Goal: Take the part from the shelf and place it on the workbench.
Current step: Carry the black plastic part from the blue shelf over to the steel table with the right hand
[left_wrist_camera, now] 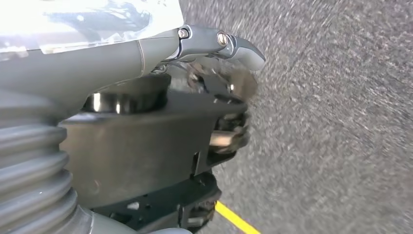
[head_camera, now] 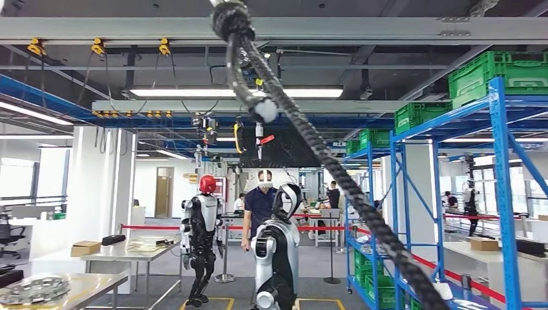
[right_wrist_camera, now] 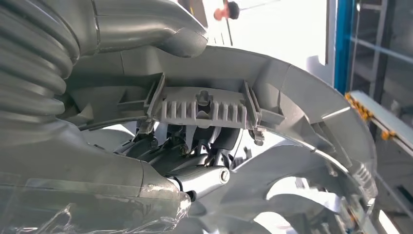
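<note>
In the right wrist view my right hand (right_wrist_camera: 192,168) grips a large grey cast metal ring part (right_wrist_camera: 302,97) with ribs and spoke-like openings; my thumb (right_wrist_camera: 146,22) lies over its rim and my fingers curl under it. My left hand (left_wrist_camera: 214,112) hangs over grey floor, its thumb (left_wrist_camera: 234,44) stretched out, with nothing in it. In the head view a workbench (head_camera: 97,281) stands at the lower left, and a similar round metal part (head_camera: 32,290) lies on it.
Blue shelving (head_camera: 497,194) with green crates (head_camera: 497,74) lines the right side. Two other humanoid robots (head_camera: 201,239) (head_camera: 278,252) and a person (head_camera: 261,203) stand ahead in the aisle. A thick black cable (head_camera: 323,155) hangs across the view. A yellow floor line (left_wrist_camera: 236,219) runs below my left hand.
</note>
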